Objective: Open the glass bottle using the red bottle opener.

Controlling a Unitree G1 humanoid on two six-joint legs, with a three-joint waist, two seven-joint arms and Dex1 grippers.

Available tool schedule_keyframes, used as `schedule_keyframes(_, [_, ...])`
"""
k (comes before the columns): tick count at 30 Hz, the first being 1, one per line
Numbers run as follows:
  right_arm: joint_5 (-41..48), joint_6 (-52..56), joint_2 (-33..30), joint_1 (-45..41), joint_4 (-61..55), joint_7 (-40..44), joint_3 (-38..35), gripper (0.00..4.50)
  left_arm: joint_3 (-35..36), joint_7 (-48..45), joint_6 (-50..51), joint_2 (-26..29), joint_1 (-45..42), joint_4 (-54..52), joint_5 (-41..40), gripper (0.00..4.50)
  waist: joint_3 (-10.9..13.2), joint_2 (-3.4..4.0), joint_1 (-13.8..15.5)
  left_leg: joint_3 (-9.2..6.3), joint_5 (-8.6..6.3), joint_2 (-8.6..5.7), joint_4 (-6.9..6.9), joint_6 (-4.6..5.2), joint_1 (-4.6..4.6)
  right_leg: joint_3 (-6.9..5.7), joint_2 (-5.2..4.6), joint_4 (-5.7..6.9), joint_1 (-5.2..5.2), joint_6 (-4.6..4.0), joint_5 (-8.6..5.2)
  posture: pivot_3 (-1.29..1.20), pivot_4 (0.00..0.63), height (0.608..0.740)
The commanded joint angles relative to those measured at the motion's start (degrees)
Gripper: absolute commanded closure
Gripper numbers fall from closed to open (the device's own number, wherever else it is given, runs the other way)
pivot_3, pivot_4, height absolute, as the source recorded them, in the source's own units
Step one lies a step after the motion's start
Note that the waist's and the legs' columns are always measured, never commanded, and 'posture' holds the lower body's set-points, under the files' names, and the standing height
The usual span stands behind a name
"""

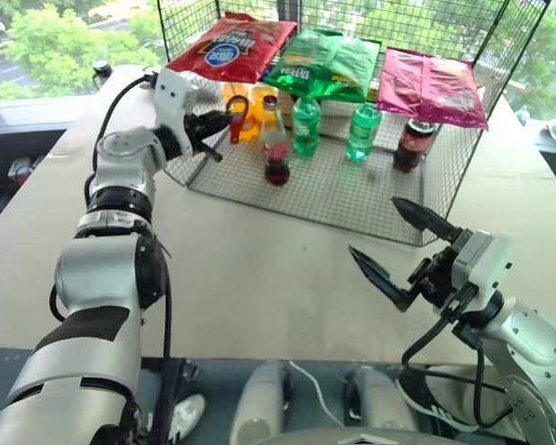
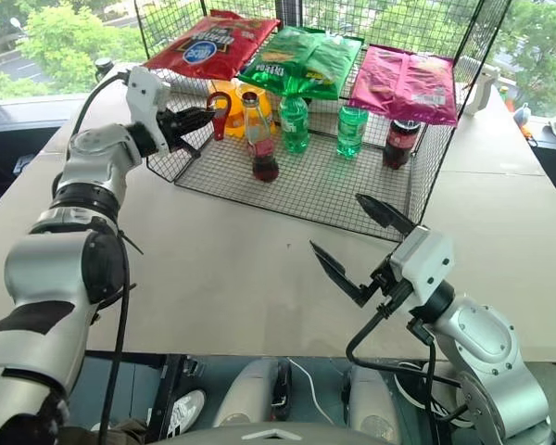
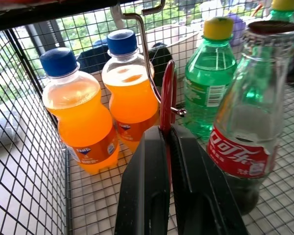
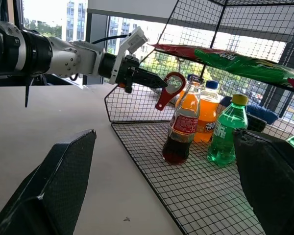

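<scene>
Red plastic sits pinched in the left end effector (image 1: 224,121): the red bottle opener (image 4: 169,89), hooked on a wire hook (image 3: 146,49) beside the glass bottle (image 1: 275,143) in the wire rack (image 1: 352,199). Pulling could snag it (or topple the bottle). The right end effector (image 1: 405,248) is spread wide.

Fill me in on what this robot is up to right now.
The left gripper is shut on the red bottle opener, which hangs from a wire hook at the wire rack's front. The glass bottle stands just beside it on the rack floor, cap still on, with orange and green bottles behind. The right gripper waits open over the table, holding nothing.
</scene>
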Motion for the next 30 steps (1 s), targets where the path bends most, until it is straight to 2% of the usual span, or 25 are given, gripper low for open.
schedule_keyframes(1, [0.8, 0.0, -0.1, -0.8, -1.2, -0.3, -0.6, 0.00, 0.8, -4.2, -0.6, 1.2, 0.1, -3.3, -1.5, 4.43, 0.0, 0.00, 0.1, 0.01, 0.00, 0.00, 0.00, 0.00, -0.01, -0.01, -0.01, 0.00, 0.00, 0.00, 0.00, 0.00, 0.150, 0.740])
schedule_keyframes(9, [2.0, 2.5, 0.3, -2.8, 0.3, -0.8, -0.8, 0.00, 2.2, -9.9, 0.4, 2.7, 3.2, -6.1, -4.0, 4.43, 0.0, -0.02, -0.1, -0.04, 0.00, 0.03, 0.02, 0.00, 0.03, 0.01, -0.05, 0.08, 0.00, -0.10, -0.06, 0.00, 0.150, 0.740])
schedule_keyframes(13, [1.6, 4.7, 0.2, -3.8, 0.7, -2.6, -1.8, 0.00, 3.8, -14.2, 4.9, 4.3, 6.2, -10.1, -7.2, 4.43, 0.0, -0.02, -0.2, -0.03, 0.00, 0.04, 0.02, 0.00, 0.05, 0.02, -0.05, 0.14, -0.01, -0.10, -0.06, 0.00, 0.150, 0.740])
schedule_keyframes(19, [1.5, 11.9, -2.0, -4.5, -1.1, -4.8, -1.7, 0.00, 6.6, -21.9, 19.8, 8.5, 15.7, -24.8, -15.0, 4.43, 0.0, -0.02, -0.2, -0.05, 0.00, 0.10, 0.02, 0.00, 0.07, 0.07, -0.08, 0.18, -0.02, -0.21, -0.12, 0.00, 0.150, 0.740])
schedule_keyframes(21, [0.9, 17.8, -3.7, -5.0, -3.2, -7.5, -2.0, 0.00, 7.8, -24.9, 31.6, 10.5, 20.3, -33.2, -20.8, 4.43, 0.0, -0.01, -0.3, -0.06, 0.00, 0.10, 0.02, 0.00, 0.08, 0.07, -0.10, 0.19, -0.02, -0.23, -0.13, 0.00, 0.150, 0.740])
schedule_keyframes(23, [6.4, 23.0, -4.6, -6.6, -3.6, -7.3, -3.5, 0.00, 8.0, -26.8, 41.9, 12.1, 25.1, -42.0, -26.1, 4.43, 0.0, -0.04, -0.4, -0.06, 0.00, 0.11, 0.02, 0.00, 0.07, 0.09, -0.14, 0.20, -0.04, -0.24, -0.14, 0.00, 0.150, 0.740])
schedule_keyframes(26, [19.5, 29.2, -3.8, -11.2, -1.3, -6.9, -7.5, 0.00, 7.0, -26.5, 52.8, 12.4, 31.4, -53.8, -32.2, 4.43, 0.0, -0.03, -0.2, -0.11, 0.00, 0.12, 0.02, 0.00, 0.09, 0.08, -0.17, 0.21, -0.02, -0.25, -0.14, 0.00, 0.150, 0.740])
schedule_keyframes(30, [33.6, 38.2, -5.7, -17.1, 3.1, -7.7, -9.4, 0.00, 5.0, -22.0, 59.3, 7.8, 34.1, -64.7, -37.5, 4.43, 0.0, -0.05, 0.1, -0.18, 0.00, 0.12, 0.03, -0.01, 0.16, 0.03, -0.25, 0.20, 0.00, -0.26, -0.14, 0.00, 0.150, 0.740])
